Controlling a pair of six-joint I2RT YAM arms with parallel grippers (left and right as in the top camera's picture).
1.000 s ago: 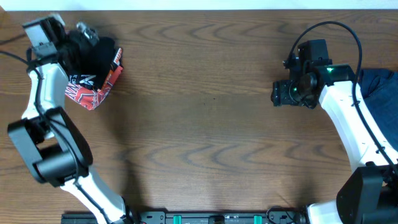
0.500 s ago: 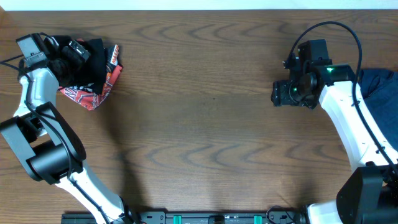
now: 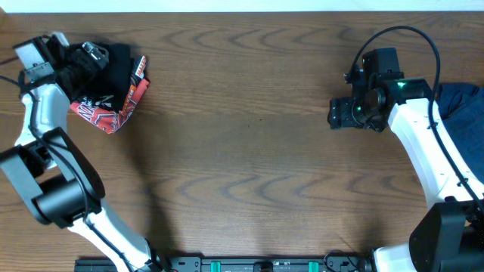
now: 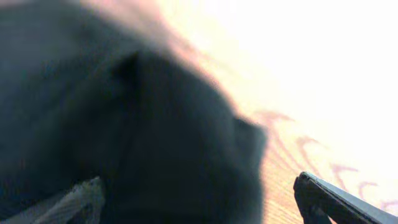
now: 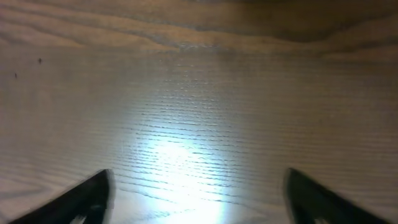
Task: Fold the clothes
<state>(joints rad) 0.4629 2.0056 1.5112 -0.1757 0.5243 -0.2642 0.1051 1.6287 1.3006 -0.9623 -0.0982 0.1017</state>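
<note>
A black shirt (image 3: 115, 72) lies bunched on a red-black printed garment (image 3: 113, 111) at the table's far left corner. My left gripper (image 3: 94, 54) hovers above this pile. In the left wrist view the black shirt (image 4: 124, 112) fills most of the frame and lies between the wide-apart fingers (image 4: 329, 199) of the left gripper (image 4: 199, 202), which is open. My right gripper (image 3: 333, 113) hangs over bare wood at the right, apart from a dark blue garment (image 3: 463, 102). The right gripper (image 5: 199, 199) is open with nothing between its fingers.
The dark blue garment lies half under the right arm at the table's right edge. The wooden table (image 3: 249, 151) stretches between the two arms. The arm bases stand at the near edge.
My left arm has swung left and back towards the corner, and the black and red-black pile has shifted slightly left with it. The right arm stays in place.
</note>
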